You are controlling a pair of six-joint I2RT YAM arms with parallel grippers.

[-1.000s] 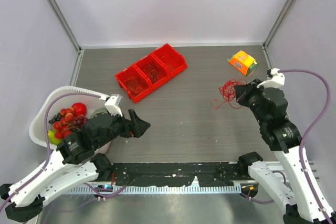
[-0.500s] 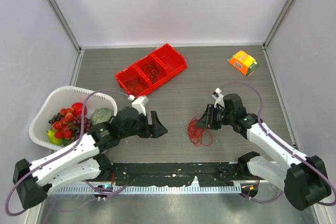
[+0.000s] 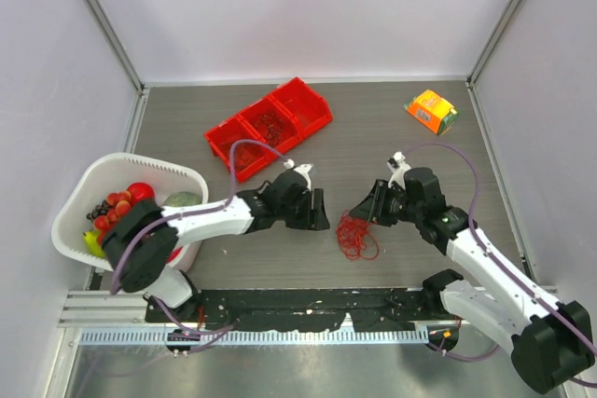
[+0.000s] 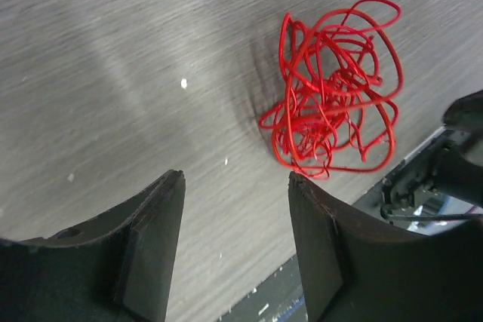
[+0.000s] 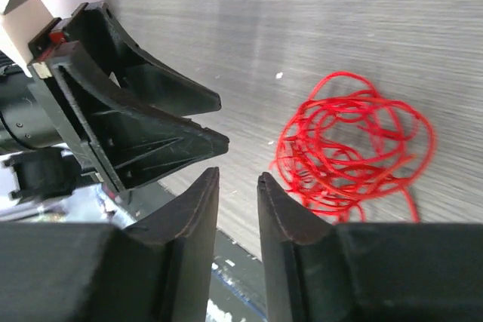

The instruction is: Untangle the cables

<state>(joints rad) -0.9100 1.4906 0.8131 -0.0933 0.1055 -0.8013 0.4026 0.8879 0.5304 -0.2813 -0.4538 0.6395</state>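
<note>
A clump of thin red cables [image 3: 357,236] lies in loose loops on the grey table [image 3: 410,160] near its front middle. In the left wrist view the cables [image 4: 336,107] lie ahead and to the right of my left gripper [image 4: 235,176], which stands open with only bare table between its fingers. My left gripper [image 3: 320,212] points at the clump from the left. My right gripper [image 3: 359,212] hangs just above the clump's upper right. In its own view my right gripper [image 5: 238,176] is open by a narrow gap and empty, with the cables [image 5: 351,148] to its right.
A red three-compartment bin [image 3: 269,128] with small wire clumps in it stands at the back left. A white basket [image 3: 70,216] of fruit sits at the left edge. An orange box [image 3: 431,111] lies at the back right. The two grippers' tips are close together.
My right gripper carried the red cables from the back right to the front middle and let them go. My left arm reached right toward them, its jaws narrowing.
</note>
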